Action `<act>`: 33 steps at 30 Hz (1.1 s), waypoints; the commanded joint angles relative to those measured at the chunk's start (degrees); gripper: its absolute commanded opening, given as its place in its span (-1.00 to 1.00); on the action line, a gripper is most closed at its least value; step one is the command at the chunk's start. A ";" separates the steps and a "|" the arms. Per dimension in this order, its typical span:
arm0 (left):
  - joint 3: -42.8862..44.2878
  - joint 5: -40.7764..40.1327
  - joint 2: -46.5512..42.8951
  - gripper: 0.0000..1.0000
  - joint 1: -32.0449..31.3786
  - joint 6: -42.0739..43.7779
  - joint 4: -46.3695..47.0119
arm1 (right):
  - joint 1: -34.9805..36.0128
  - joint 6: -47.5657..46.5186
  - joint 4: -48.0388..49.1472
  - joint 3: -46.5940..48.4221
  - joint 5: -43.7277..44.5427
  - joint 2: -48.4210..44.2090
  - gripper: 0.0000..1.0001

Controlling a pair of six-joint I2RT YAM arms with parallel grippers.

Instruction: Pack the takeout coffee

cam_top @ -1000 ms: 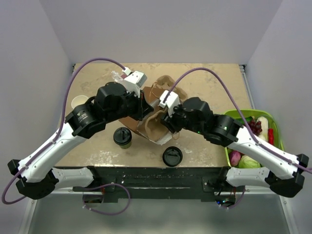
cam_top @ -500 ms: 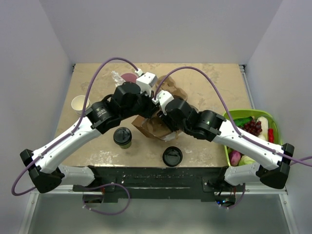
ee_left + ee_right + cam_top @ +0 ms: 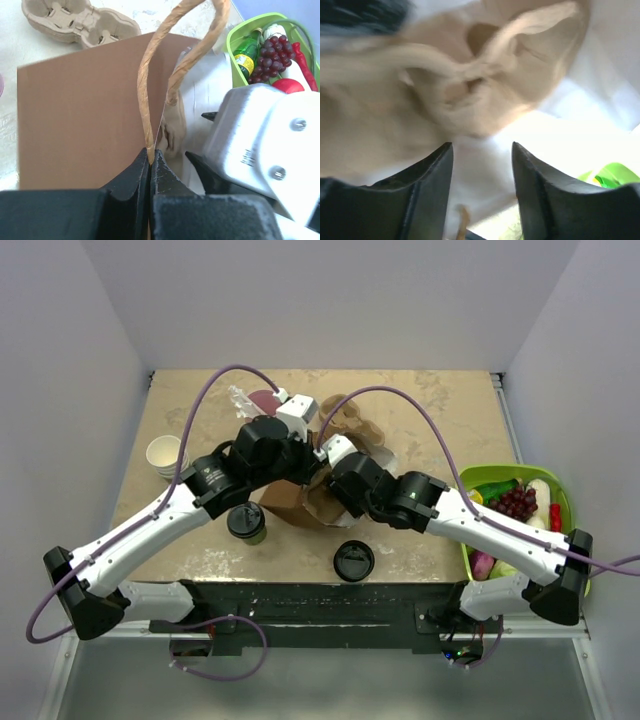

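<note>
The left gripper (image 3: 150, 154) is pinched together on the twisted paper handle (image 3: 147, 85) of the brown paper bag (image 3: 85, 110). The right gripper (image 3: 482, 150) has its jaws apart with nothing between them and reaches into the bag's mouth over a pulp cup carrier (image 3: 490, 70) that sits inside.

The takeout coffee (image 3: 246, 521) stands upright on the table (image 3: 420, 410) just beside the bag, at its near left side. Neither gripper touches it, so it is not yet packed.

It stands so close to the bag, and partly under the left arm (image 3: 150, 525), that a swing of either could likely tip it, and a pressed-on lid might pop and spill. The bag is held up by one thin handle alone; if that slips or tears, the mouth would probably fold over the carrier and the right gripper. A loose black lid (image 3: 353, 560) lies near the bag's near right side and could be mistaken for the cup from above.

The coffee is a short cup with olive-green sides and a round black lid seated flat; whether it is full cannot be told
</note>
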 commanded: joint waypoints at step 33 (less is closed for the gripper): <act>-3.37 9.14 -2.14 -1.00 0.74 -5.20 7.89 | -0.35 18.67 26.11 -13.87 -4.27 -6.36 0.11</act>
